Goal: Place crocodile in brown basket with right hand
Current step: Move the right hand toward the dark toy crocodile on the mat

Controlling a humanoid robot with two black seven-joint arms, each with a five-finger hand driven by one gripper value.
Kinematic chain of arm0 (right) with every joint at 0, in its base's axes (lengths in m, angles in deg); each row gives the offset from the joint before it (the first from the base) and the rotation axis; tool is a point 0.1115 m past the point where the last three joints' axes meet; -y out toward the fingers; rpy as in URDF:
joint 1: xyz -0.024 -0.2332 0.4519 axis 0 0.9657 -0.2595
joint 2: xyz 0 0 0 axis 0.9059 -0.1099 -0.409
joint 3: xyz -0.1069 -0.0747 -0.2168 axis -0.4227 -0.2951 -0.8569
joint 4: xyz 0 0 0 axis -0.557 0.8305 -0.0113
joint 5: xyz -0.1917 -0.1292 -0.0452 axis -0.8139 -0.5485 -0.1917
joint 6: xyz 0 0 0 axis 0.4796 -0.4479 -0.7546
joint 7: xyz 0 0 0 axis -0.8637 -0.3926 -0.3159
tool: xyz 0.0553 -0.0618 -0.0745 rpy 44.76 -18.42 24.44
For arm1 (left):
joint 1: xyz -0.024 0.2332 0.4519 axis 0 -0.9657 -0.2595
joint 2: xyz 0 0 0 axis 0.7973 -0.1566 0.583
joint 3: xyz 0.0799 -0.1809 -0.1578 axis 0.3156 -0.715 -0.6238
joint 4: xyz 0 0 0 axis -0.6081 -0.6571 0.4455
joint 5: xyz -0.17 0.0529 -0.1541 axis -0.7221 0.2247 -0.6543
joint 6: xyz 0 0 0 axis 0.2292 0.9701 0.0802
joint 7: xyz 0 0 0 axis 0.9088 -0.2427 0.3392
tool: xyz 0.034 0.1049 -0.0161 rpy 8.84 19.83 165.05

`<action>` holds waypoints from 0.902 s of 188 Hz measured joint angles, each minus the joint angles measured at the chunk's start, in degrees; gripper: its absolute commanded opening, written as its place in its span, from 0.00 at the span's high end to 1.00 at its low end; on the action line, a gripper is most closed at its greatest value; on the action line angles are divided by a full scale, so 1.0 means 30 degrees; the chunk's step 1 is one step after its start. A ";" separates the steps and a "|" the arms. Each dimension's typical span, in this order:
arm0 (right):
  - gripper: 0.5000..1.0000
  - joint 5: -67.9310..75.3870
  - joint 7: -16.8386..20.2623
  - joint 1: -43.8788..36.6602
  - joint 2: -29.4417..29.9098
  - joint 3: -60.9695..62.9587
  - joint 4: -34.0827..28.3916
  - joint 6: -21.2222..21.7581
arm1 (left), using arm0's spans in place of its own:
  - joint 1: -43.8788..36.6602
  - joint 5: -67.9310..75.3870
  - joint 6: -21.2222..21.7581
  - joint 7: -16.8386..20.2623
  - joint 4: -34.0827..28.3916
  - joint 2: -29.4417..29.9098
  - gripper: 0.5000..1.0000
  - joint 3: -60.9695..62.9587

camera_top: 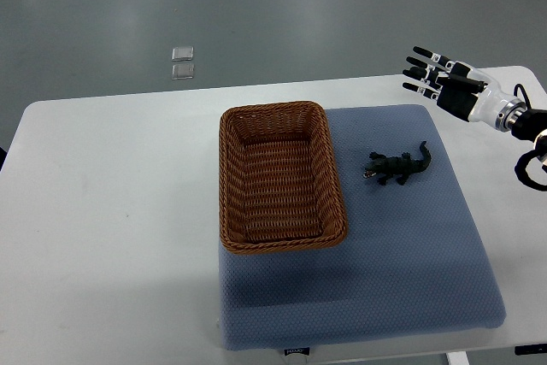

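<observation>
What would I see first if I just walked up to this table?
Probably the big brown basket, empty, standing on the left part of the blue mat. Next comes the little dark crocodile, lying on the mat just right of the basket and not touching it. Then the robot's right hand, fingers spread, over the table's far right corner.

— Bright or dim?
— Bright, evenly lit from above. Threw a soft shadow from the basket (282, 245) onto the mat (385, 279).
— Sharp?
— Looked crisp throughout; mild sheen on the floor (299, 14).
</observation>
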 measured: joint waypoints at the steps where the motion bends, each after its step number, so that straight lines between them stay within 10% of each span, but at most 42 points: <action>1: 0.12 -0.0002 0.0000 0.0000 0.0000 0.0000 0.0000 0.0004 | 0.0000 0.0000 0.0000 0.0000 -0.0003 0.0000 0.00 0.0001; 122: 0.12 -0.2626 -0.0076 -0.0127 -0.0942 -0.0221 -0.0701 0.1052 | 0.0000 0.0000 0.0150 0.0000 -0.0149 0.0000 0.00 0.0030; 170: 0.12 -0.9699 -0.2576 -0.1558 -0.1544 -0.0047 -0.0820 0.1062 | 0.0000 0.0000 0.0149 0.0000 -0.0154 0.0000 0.00 0.0029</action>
